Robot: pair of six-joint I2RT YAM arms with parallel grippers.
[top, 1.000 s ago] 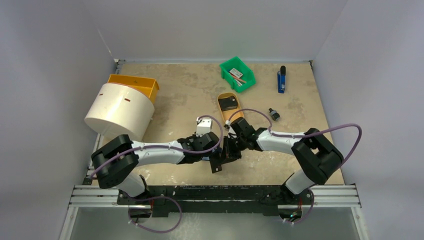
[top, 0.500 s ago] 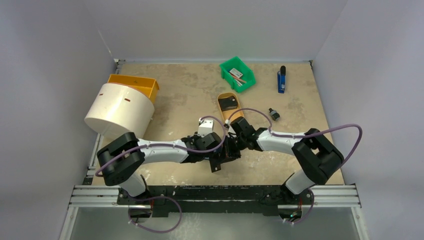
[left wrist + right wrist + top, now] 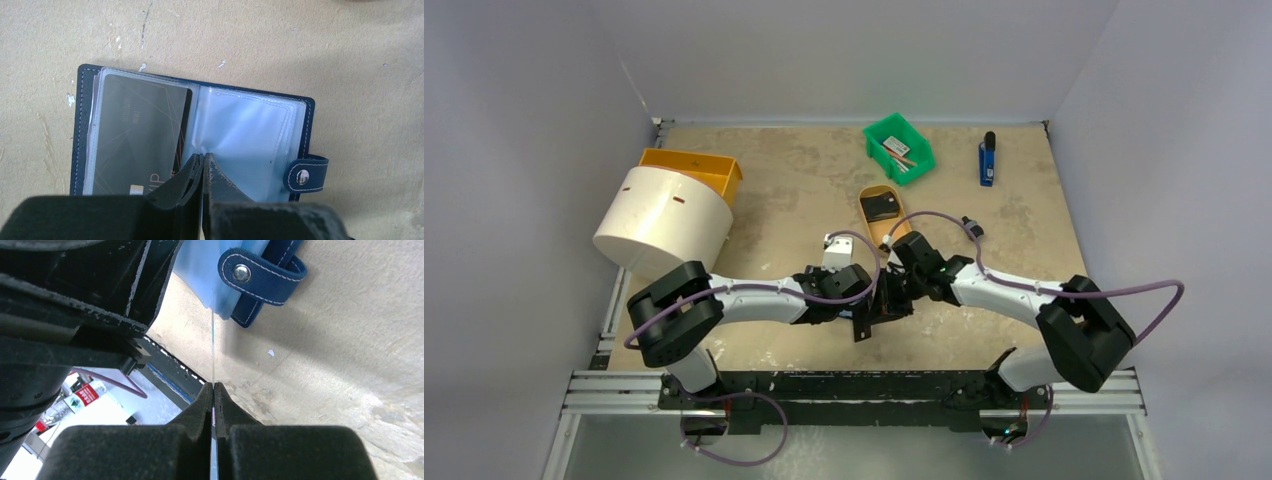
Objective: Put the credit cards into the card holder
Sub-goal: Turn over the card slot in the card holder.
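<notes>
Navy-blue leather is lying open on the tan table [image 3: 804, 180]: this is the card holder [image 3: 80, 140], and both grippers are meeting over it. Compared with one second ago, the right arm [image 3: 1014, 292] is reaching from farther right, with its elbow lower in the top view. The left arm [image 3: 744, 298] is stretching closer to the holder.

The left gripper [image 3: 202, 159] is clenched, its tips pressing together at the near edge of the clear sleeves [image 3: 245, 132], just beside the middle fold. I cannot tell if a sleeve is pinched between them. The right gripper [image 3: 214, 386] is grasping a thin card [image 3: 213, 340], seen edge-on. This card is pointing at the pale blue lining next to the snap tab [image 3: 305, 175].

I am counting one card holder and two cards: the held one and a dark card [image 3: 135, 135] sitting in the pocket left of the fold. Beyond the holder one tan tray [image 3: 894, 232] is carrying one black block [image 3: 882, 207]. Farther beyond it are standing one green bin [image 3: 919, 138] and one blue item [image 3: 987, 160]. Far to the holder's left, one white cylinder [image 3: 664, 222] and one orange bin [image 3: 714, 165] are standing.
</notes>
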